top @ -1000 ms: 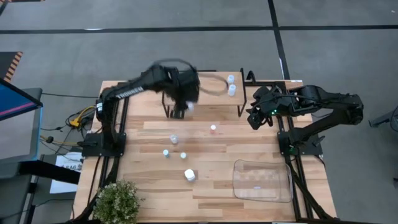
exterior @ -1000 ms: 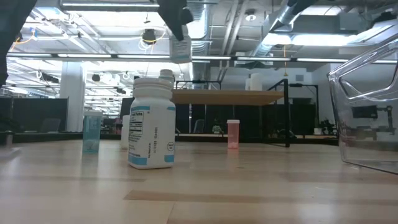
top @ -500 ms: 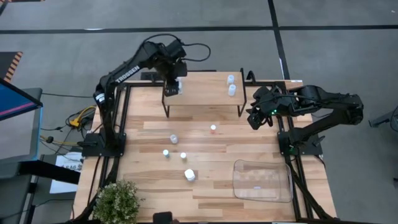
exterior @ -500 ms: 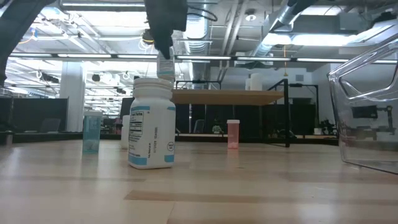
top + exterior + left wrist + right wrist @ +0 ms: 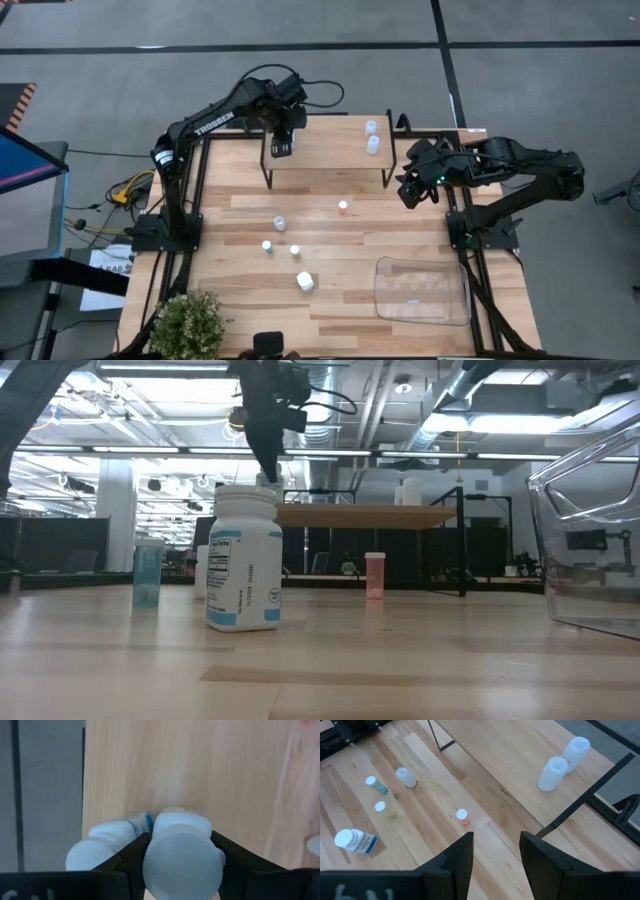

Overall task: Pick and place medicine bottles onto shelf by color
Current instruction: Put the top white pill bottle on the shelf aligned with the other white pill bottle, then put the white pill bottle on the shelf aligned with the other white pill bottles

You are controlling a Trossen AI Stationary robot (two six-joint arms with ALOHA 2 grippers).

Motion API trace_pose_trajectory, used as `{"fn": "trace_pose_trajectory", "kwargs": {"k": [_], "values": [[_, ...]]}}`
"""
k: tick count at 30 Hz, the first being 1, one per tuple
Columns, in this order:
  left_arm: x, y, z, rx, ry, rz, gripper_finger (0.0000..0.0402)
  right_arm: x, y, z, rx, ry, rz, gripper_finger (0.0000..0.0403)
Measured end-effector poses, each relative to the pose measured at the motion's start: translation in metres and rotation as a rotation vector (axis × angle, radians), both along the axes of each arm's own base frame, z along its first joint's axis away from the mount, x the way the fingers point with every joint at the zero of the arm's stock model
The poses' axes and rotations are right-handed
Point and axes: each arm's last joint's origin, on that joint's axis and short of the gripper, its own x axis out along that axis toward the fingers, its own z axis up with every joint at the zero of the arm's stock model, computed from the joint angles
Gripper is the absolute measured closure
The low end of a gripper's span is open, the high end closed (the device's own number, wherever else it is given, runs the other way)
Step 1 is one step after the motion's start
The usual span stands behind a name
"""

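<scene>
High view: 3 bottles on shelf [image 5: 330,135], 5 on table [image 5: 340,300].

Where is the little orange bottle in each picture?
High view: orange bottle on the table, close beside the shelf.
Low view: mid-picture, below the shelf board.
Right wrist view: on the table beside the shelf.
Left wrist view: not clearly in it; left gripper holds a white bottle.
Shared landmark: the shelf.

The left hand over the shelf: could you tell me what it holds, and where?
The left hand grips a white plastic bottle by its sides, below the cap.
</scene>
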Motion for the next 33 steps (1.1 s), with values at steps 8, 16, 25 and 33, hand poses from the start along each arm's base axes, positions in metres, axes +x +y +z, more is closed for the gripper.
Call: {"fn": "trace_pose_trajectory", "kwargs": {"k": [8, 16, 25, 33], "values": [[0.0, -0.001, 0.0, -0.023, -0.007, -0.004, 0.0244, 0.0, 0.0, 0.0, -0.001, 0.0, 0.0, 0.0222], [-0.001, -0.001, 0.0, -0.032, -0.006, 0.017, 0.0185, 0.0, 0.0, 0.0, -0.001, 0.0, 0.0, 0.0222], [0.001, -0.004, 0.001, -0.028, -0.011, 0.048, 0.0121, 0.0, 0.0, 0.0, -0.001, 0.0, 0.0, 0.0222], [0.006, -0.017, 0.029, 0.006, -0.098, 0.035, 0.0118, 0.0, 0.0, 0.0, 0.0, 0.0, 0.001, 0.0222]]}}
